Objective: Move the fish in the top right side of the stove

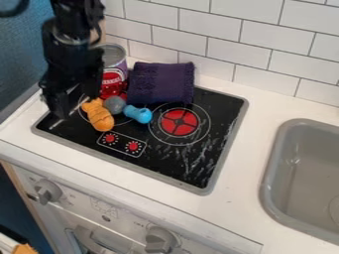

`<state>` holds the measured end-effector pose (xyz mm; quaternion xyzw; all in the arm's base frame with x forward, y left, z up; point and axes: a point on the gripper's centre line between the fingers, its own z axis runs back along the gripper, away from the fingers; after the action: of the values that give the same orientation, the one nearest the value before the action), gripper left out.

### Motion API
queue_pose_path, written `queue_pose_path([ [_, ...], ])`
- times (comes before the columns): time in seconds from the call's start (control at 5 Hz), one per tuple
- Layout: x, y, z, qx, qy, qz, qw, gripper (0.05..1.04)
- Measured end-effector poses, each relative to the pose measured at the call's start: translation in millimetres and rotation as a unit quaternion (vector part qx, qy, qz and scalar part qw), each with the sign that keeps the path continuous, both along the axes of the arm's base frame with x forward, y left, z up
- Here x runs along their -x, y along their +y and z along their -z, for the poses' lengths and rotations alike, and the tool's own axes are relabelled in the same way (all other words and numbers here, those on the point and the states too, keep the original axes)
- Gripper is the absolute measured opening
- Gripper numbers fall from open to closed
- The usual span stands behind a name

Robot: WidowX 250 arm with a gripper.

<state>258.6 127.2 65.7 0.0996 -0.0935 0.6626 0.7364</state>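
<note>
The orange fish lies on the left part of the stove top, just beside the gripper, on its right in the view; whether they touch I cannot tell. The fish's tail end points up toward the can, and its body slants down toward the stove's printed dials. The gripper hangs at the stove's left side, and whether it is wide, narrow or holding anything I cannot tell. Past the fish, going right from the gripper, come a small gray round thing and then a blue toy with a rounded end, close together. Above the fish and to the upper right of the gripper stands a can with red on its side, partly hidden by the black arm. Next to the can, farther right, a purple cloth lies over the stove's back edge. Lower and farther right from the gripper than the blue toy is the red burner. Well apart from the gripper, past the stove's right edge, the gray sink is set in the white bench. White tiles line the wall behind.
</note>
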Motion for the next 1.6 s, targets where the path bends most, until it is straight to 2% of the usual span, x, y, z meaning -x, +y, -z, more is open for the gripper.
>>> queue_pose_path([
  [0.2, -2.0, -9.1, 14.7, 0.0, 0.013, 0.017, 0.9998, 0.999],
  [0.6, -5.3, -23.3, 23.9, 0.032, 0.011, 0.061, 0.9975, 1.0],
  [0.8, -6.1, -30.4, 31.3, 0.044, 0.022, 0.078, 0.9957, 0.999],
  [1.0, -8.3, -33.0, 42.2, 0.047, 0.035, 0.081, 0.995, 0.997],
  [1.2, -13.4, -32.6, 43.4, 0.043, 0.035, 0.079, 0.9954, 0.943],
  [1.4, -15.6, -32.5, 43.0, 0.04, 0.031, 0.074, 0.9959, 0.654],
  [1.6, -14.5, -31.8, 42.6, 0.035, 0.035, 0.069, 0.9964, 0.412],
])
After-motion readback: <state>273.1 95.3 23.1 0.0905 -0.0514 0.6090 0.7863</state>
